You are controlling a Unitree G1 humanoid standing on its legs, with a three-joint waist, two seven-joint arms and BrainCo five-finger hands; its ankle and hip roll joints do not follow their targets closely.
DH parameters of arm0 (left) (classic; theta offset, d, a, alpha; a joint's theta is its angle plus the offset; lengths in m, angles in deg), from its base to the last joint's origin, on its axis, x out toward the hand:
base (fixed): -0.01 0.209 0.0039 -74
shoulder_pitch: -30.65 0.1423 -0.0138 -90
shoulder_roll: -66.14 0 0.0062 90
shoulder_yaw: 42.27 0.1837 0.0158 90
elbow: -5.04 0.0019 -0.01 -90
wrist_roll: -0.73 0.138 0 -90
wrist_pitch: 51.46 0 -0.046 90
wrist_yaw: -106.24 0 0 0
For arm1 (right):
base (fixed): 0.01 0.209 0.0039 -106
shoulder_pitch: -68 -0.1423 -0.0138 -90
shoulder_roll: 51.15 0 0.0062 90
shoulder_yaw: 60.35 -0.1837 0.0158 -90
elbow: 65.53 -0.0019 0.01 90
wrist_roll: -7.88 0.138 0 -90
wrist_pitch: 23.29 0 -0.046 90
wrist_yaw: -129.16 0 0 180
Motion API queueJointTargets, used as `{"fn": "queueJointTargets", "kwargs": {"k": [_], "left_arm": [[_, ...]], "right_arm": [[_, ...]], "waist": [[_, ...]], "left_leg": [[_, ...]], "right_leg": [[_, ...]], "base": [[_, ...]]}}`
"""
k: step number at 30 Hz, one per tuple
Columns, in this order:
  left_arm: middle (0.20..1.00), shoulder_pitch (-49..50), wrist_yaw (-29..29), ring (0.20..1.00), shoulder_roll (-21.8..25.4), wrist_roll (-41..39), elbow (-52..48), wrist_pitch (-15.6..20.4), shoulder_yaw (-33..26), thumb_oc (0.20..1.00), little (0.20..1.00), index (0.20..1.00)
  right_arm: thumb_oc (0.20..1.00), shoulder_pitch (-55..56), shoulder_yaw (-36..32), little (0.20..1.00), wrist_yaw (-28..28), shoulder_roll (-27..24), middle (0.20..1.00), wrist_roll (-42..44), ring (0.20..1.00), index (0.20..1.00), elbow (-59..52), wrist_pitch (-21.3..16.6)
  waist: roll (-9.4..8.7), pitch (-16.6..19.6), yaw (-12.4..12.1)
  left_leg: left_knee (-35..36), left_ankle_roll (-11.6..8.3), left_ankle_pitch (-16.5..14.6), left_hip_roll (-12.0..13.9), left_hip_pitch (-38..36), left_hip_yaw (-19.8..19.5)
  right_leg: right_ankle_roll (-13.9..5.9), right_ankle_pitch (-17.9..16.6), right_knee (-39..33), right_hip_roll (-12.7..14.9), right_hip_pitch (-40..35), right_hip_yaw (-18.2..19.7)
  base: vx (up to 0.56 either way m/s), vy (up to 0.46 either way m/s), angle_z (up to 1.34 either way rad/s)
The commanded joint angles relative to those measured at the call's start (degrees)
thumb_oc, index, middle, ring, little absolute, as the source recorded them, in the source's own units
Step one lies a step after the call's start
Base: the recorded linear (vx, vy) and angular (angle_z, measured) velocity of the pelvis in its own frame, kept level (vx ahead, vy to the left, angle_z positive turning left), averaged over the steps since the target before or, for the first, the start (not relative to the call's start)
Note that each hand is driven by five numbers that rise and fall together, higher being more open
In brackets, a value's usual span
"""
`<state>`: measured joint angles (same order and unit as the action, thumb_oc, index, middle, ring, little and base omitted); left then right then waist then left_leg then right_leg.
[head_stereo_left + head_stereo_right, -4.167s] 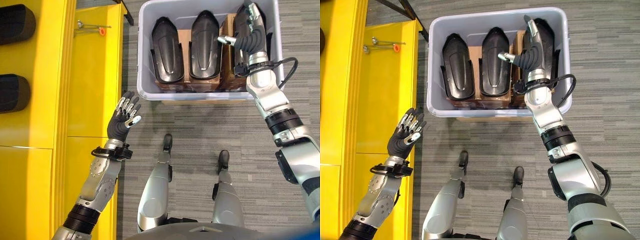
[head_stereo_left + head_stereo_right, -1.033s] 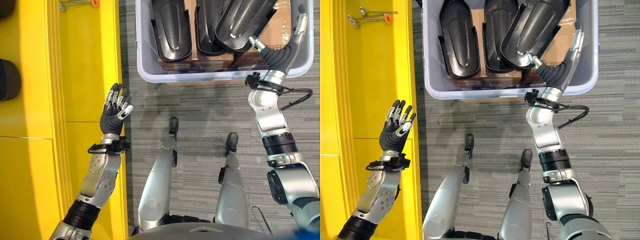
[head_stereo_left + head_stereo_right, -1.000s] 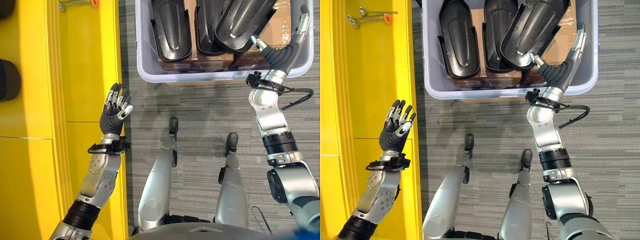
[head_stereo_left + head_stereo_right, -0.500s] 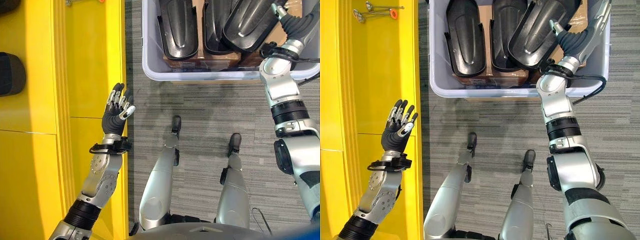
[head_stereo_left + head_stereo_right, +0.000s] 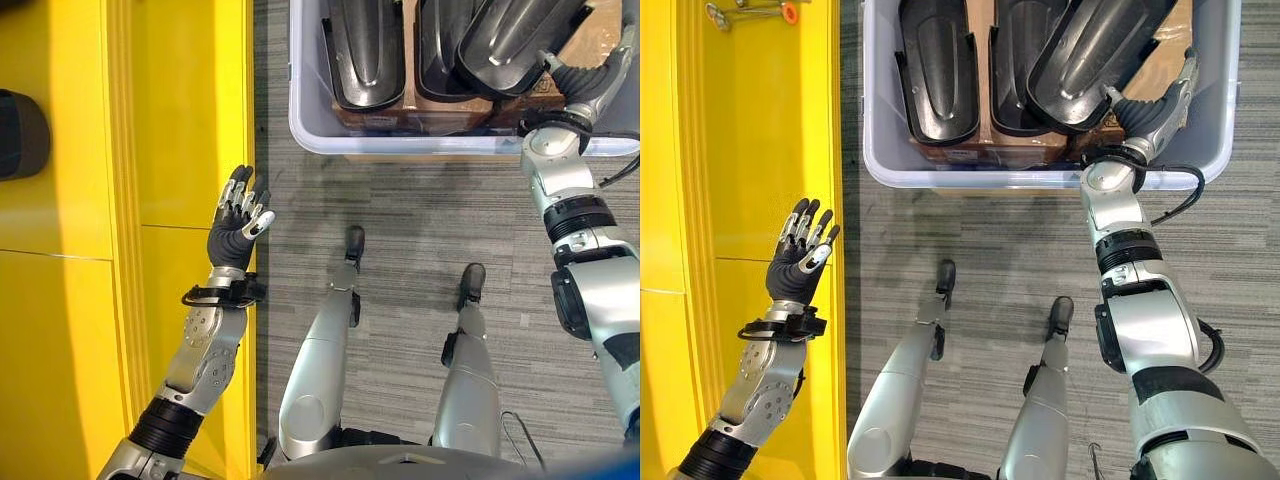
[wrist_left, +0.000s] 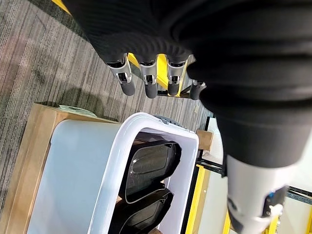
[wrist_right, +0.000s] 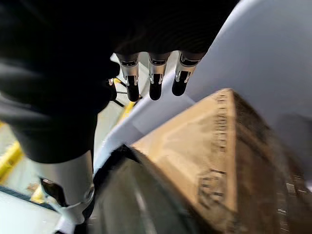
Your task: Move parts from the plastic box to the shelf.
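Left hand (image 5: 238,226): raised at the edge of the yellow shelf (image 5: 170,150), fingers straight and spread, holding nothing.
Floor (image 5: 420,230): grey striped carpet between the robot and the box.
Right hand (image 5: 1148,112): reaches over the near wall of the plastic box (image 5: 1040,178); thumb and fingers stand apart, with the near end of the tilted part (image 5: 1095,50) between them, but it does not grip that part.
Tilted part: black, lifted at an angle, its near end lying over the middle part (image 5: 1015,60).
Other parts: the left part (image 5: 938,70) and the middle one lie side by side on cardboard (image 5: 985,150) inside the box.
Shelf, far end: small metal tools (image 5: 745,12) lie on the yellow surface.
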<state>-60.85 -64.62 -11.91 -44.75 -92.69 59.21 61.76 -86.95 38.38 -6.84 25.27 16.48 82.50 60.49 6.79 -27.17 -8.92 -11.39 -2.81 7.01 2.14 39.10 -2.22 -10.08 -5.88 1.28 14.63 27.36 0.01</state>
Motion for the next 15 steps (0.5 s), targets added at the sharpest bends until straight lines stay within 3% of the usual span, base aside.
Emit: {"fn": "queueJointTargets", "kwargs": {"k": [1, 15], "left_arm": [[1.000, 0.3, 0.1, 1.000, 2.6, 1.7, -4.6, 3.4, 1.6, 1.000, 1.000, 1.000], [1.000, -0.1, 0.2, 1.000, 3.7, 1.0, -5.2, 3.5, 2.2, 1.000, 1.000, 1.000]], "right_arm": [[1.000, -3.6, 2.0, 1.000, -1.0, -2.6, 1.000, 4.1, 1.000, 1.000, 0.9, -4.0], [1.000, -10.3, 7.2, 1.000, -4.7, -4.4, 1.000, 9.1, 1.000, 1.000, 8.4, -4.2]], "waist": [[1.82, 0.4, 0.3], [1.65, -0.2, -0.5]], "left_leg": [[-0.2, -0.41, -2.6, 0.8, 0.1, -2.1], [-1.7, -0.25, -3.2, 0.2, 1.8, -2.2]], "right_leg": [[1.75, 7.6, 9.6, 1.3, -0.8, 2.9], [1.64, 7.6, 10.1, 1.5, -0.3, 2.5]], "base": [[0.00, 0.000, 0.00], [0.00, 0.002, 0.01]]}}
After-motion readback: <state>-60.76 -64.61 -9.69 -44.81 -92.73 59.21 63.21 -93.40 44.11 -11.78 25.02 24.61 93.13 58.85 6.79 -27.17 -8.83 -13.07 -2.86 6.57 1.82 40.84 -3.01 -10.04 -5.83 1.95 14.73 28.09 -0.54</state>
